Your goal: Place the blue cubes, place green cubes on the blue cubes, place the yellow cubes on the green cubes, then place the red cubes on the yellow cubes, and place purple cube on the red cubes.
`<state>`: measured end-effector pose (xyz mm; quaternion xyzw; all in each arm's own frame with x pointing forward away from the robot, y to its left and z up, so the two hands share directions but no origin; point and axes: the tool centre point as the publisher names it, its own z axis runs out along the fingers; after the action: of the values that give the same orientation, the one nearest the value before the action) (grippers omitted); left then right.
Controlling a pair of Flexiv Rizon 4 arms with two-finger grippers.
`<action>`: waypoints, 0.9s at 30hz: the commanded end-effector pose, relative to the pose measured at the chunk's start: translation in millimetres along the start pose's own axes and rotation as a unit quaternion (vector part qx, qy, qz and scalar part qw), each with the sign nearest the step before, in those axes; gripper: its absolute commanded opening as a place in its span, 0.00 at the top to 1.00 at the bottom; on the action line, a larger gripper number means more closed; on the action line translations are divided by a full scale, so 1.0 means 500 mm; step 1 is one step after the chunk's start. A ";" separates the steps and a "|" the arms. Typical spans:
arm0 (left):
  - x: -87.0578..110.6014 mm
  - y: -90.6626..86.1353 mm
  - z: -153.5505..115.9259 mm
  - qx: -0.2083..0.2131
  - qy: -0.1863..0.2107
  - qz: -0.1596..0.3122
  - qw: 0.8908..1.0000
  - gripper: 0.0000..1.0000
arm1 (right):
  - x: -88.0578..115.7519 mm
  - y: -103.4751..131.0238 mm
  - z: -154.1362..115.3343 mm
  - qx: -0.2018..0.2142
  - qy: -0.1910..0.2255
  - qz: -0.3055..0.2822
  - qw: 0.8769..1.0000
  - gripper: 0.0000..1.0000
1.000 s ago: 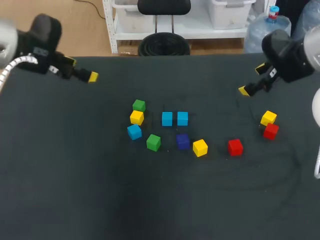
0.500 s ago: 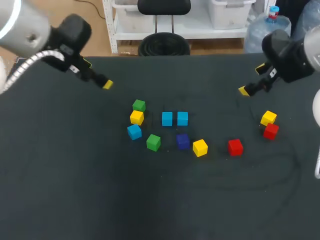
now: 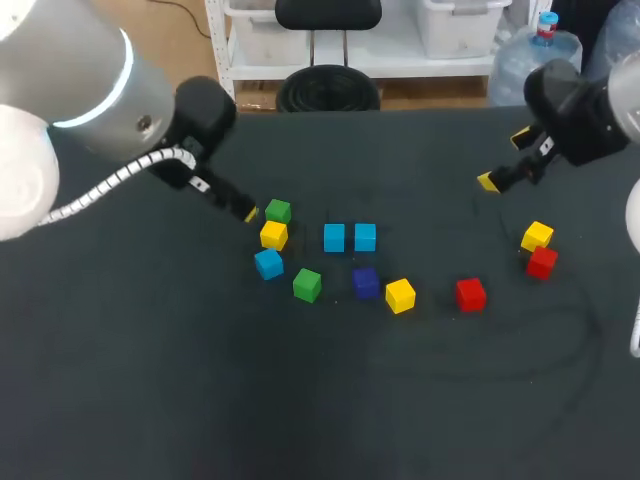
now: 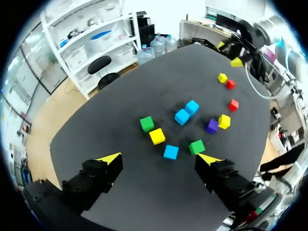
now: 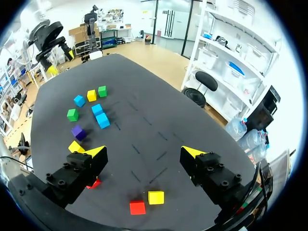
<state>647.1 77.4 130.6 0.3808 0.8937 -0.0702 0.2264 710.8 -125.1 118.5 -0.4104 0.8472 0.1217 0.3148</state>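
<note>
Blue step in hand: two blue cubes paired mid-table, third blue cube loose. Your left gripper hovers near it, fingers spread wide; right gripper likewise empty. Next — descend, straddle, close.

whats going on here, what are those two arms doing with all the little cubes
Two arms are set to stack coloured cubes, but nothing is stacked yet: each one lies singly on the table, with two blue cubes side by side in the middle. The left gripper is open and empty, close by a green cube and a yellow cube. The right gripper is open and empty too, off to the right.
</note>
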 end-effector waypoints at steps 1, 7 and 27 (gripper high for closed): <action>0.012 -0.006 0.009 0.020 -0.011 0.032 0.999 0.00 | 0.000 0.002 -0.001 0.003 0.001 0.000 1.000 0.00; 0.017 -0.017 0.023 0.042 -0.014 0.056 0.997 0.00 | 0.000 0.002 -0.001 0.003 0.001 0.000 1.000 0.00; 0.048 -0.057 0.100 0.061 0.010 0.084 0.995 0.00 | 0.000 0.002 -0.001 0.003 0.001 0.000 1.000 0.00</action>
<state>626.4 61.7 81.5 0.4693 0.8545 -0.1029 0.1973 710.8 -125.1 118.5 -0.4104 0.8472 0.1217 0.3148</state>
